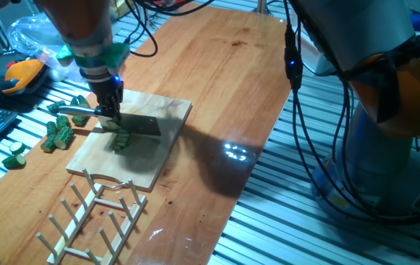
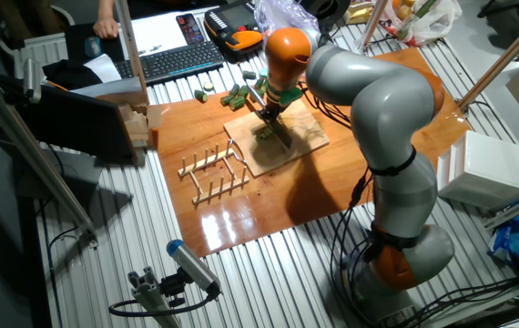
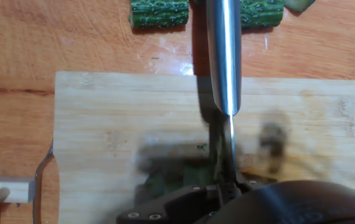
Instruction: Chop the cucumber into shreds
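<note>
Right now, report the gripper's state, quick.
Gripper: closed on the knife, its blade above the cucumber on the cutting board.

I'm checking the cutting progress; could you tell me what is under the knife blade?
Green cucumber lies under the knife on the wooden board. The blade and its shadow cover the cut itself.

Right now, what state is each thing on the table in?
gripper: shut on the knife, blade down
knife: held, over the cutting board
cucumber: on the board under the blade, partly hidden
cutting board: flat on the table
cucumber chunks: heaped beside the board
wooden rack: upright, holding nothing
</note>
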Tool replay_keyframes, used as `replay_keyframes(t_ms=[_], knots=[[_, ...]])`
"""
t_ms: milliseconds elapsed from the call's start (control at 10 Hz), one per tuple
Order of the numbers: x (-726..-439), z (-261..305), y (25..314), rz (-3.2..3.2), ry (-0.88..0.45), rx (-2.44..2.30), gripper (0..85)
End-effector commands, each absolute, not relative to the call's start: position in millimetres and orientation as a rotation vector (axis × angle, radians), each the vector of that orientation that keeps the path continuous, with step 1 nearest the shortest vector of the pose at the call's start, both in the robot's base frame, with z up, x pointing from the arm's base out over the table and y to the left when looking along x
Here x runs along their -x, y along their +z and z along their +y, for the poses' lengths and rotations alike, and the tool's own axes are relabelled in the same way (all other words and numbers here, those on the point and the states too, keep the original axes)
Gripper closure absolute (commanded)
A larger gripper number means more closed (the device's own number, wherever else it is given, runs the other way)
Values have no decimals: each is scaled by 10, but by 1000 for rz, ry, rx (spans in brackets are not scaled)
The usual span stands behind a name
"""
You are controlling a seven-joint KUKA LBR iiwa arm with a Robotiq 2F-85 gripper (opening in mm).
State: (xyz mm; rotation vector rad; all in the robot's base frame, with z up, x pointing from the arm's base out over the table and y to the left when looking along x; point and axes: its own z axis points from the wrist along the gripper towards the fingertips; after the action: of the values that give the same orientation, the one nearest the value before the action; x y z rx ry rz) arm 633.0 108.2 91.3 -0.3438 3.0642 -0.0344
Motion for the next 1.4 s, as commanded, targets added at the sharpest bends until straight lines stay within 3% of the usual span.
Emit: replay_keyframes(t_ms=[0, 100, 300, 500, 600, 800, 900, 1000, 1100, 1300], knots=[[-6323, 1083, 897, 3064, -29, 344, 850], [-6347, 1125, 999, 3100, 20, 311, 850], [-6310, 1207, 1333, 3125, -29, 301, 850], [-6240, 1254, 1464, 3128, -22, 299, 850], [-6221, 1254, 1490, 3126, 65, 278, 850], [-6201, 1305, 1473, 3031, -347, 404, 850], [-6216, 1340, 1483, 3111, -41, 257, 850], [-6215, 1325, 1481, 3078, -276, 353, 850], [-6211, 1314, 1488, 3134, -48, 208, 850], [-6209, 1353, 1491, 3068, -320, 366, 850]])
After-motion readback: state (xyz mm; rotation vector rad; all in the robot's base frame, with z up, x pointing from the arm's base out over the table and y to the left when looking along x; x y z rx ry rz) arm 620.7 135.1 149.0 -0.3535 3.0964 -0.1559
